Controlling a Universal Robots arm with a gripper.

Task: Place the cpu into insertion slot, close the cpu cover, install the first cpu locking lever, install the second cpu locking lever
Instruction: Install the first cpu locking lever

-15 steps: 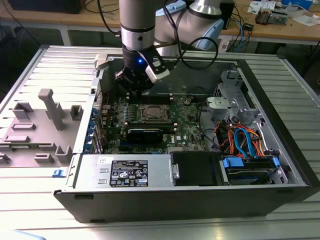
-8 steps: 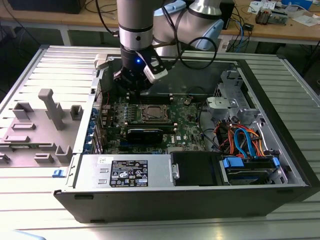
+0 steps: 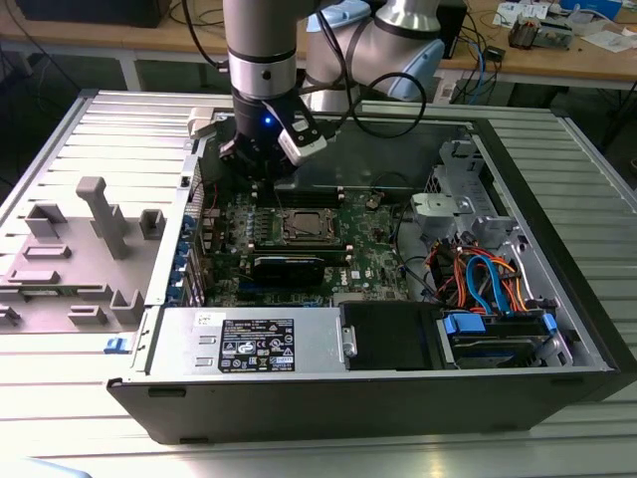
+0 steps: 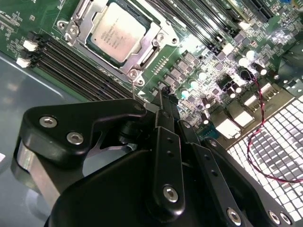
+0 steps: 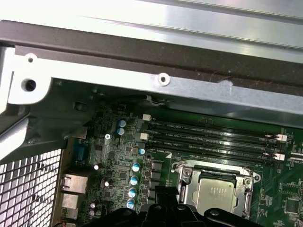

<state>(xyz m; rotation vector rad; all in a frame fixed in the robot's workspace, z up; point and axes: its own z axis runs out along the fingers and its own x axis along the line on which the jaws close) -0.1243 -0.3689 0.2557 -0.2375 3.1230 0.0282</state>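
In both wrist views the cpu (image 4: 119, 29) sits in the insertion slot (image 4: 78, 16), the cpu cover (image 4: 156, 42) shut over it. The end effector (image 4: 165, 94) hovers beside it, clenched and empty.

Silver-grey tubular arm (image 3: 261, 40), pale blue joint caps, black cable; black gripper (image 4: 163, 94) links, silver screws.

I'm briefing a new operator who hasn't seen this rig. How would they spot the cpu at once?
Look inside the open computer case at the green motherboard. Near its middle, beside the long black memory slots, sits a silver-framed socket. The cpu is the flat, dull silver square in that frame, the only plain metal plate there.
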